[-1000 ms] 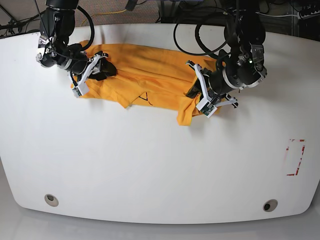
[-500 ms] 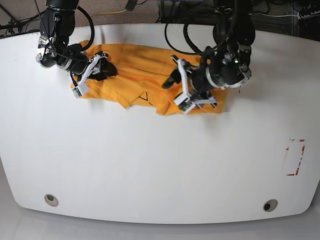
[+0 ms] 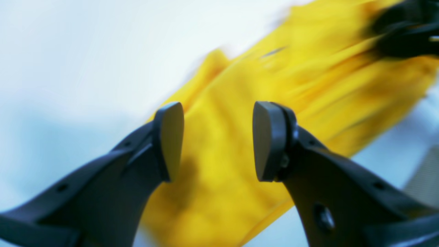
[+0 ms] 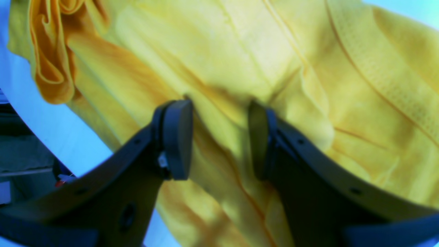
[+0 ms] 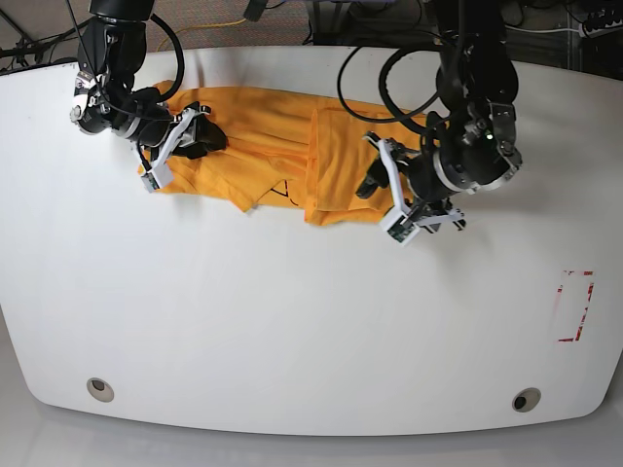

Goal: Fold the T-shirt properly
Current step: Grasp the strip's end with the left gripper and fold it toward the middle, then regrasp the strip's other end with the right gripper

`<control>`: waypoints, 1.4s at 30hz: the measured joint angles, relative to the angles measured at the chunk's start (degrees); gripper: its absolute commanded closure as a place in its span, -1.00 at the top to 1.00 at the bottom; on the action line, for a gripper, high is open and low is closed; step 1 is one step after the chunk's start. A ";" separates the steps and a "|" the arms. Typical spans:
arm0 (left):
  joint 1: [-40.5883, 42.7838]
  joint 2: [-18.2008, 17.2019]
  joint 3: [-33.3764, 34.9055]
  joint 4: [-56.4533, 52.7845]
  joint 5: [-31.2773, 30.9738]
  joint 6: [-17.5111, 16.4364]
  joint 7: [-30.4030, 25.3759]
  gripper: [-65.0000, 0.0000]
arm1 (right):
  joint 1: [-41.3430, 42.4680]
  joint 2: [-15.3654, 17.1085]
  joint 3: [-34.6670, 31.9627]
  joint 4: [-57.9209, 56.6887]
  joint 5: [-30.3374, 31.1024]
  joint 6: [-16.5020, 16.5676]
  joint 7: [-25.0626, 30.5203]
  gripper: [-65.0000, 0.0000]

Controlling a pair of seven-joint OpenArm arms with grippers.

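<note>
Orange-yellow T-shirt (image 5: 277, 146): lies crumpled at the far side of the white table (image 5: 292, 321), one flap folded over toward the middle (thin black mark shows near the front edge).
Left gripper (image 3: 216, 140): jaws spread, nothing between the pads; hovers at the cloth's end on the base view's right; its wrist view is motion-blurred.
Right gripper (image 4: 219, 137): jaws parted, raised over the cloth at the other end, a ridge of fabric rising between the pads; cannot tell whether it is pinched.
</note>
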 measured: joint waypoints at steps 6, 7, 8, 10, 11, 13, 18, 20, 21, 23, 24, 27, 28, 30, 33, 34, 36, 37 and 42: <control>2.34 -3.61 -5.88 -0.59 0.46 0.02 -0.09 -0.09 | 0.87 -0.13 0.20 1.57 -0.57 -0.07 -1.18 -0.19; 2.84 -4.24 -5.86 -0.87 0.35 0.00 -0.09 -0.13 | 0.83 -0.11 0.26 2.47 -0.48 -0.07 -1.33 -0.17; 3.21 -4.61 -5.77 -1.42 0.24 0.00 -0.15 -0.23 | 0.79 -0.04 0.37 3.48 0.00 -0.09 -1.46 -0.10; 3.82 -5.35 -5.75 -3.15 0.28 0.00 -1.36 -0.39 | 0.87 -0.02 1.40 5.55 3.23 -0.07 -1.77 0.02; 4.09 -5.66 -5.73 -4.07 0.04 0.00 -2.64 -0.53 | 0.96 -0.20 2.71 6.14 5.18 -0.04 -2.71 0.14; 4.76 -6.45 -5.70 -6.82 0.07 0.00 -4.81 -0.72 | 1.33 -0.46 7.72 6.86 9.51 0.11 -3.76 0.34; 5.92 -6.78 -5.92 -12.20 0.33 0.02 -6.27 -0.79 | 2.16 0.63 17.51 2.75 15.02 -0.26 -7.39 0.57; 5.92 -6.47 -5.88 -12.94 0.31 0.02 -6.27 -0.79 | 2.27 1.16 19.80 -0.22 15.80 -0.33 -7.52 0.57; 5.86 -6.40 -5.90 -12.96 0.26 0.02 -6.49 -0.79 | 2.56 1.66 20.79 -2.10 16.85 -0.26 -7.93 0.57; 6.14 -6.43 -6.86 -12.74 -0.09 0.02 -7.17 -0.79 | 2.78 3.02 22.62 -5.40 17.49 -0.31 -7.91 0.57; 6.54 -6.45 -7.39 -12.55 -0.04 0.02 -7.19 -0.79 | 2.75 3.58 23.47 -7.10 17.75 -0.31 -7.89 0.57; 7.48 -6.51 -8.57 -12.41 0.24 0.02 -6.75 -0.79 | 2.69 4.52 26.32 -12.44 17.55 -0.70 -7.04 0.57; 7.52 -6.51 -8.57 -12.41 0.42 0.02 -6.38 -0.79 | 2.56 4.63 26.47 -13.49 17.73 -0.55 -7.39 0.57; 7.43 -6.43 -8.46 -12.41 0.28 0.02 -6.43 -0.79 | 1.64 4.46 25.97 -14.69 16.81 -0.52 -7.69 0.57; 6.84 -6.36 -8.39 -12.39 -0.09 0.02 -6.99 -0.79 | 0.74 3.30 24.65 -14.58 18.12 -0.44 -7.39 0.57; 6.82 -6.38 -8.39 -12.39 -0.04 0.02 -7.04 -0.79 | 0.74 2.56 24.65 -14.53 18.27 -0.37 -7.21 0.57; 6.86 -6.40 -8.46 -12.39 0.11 0.04 -7.02 -0.79 | 0.61 0.70 24.72 -14.49 19.32 -0.28 -6.40 0.57; 6.88 -6.38 -8.44 -12.41 0.09 0.02 -7.02 -0.79 | 0.55 0.09 24.65 -14.49 19.61 -0.24 -6.43 0.57; 6.97 -6.40 -8.46 -12.41 0.09 0.04 -7.02 -0.79 | 0.33 -2.38 20.96 -13.31 20.65 0.42 -5.38 0.57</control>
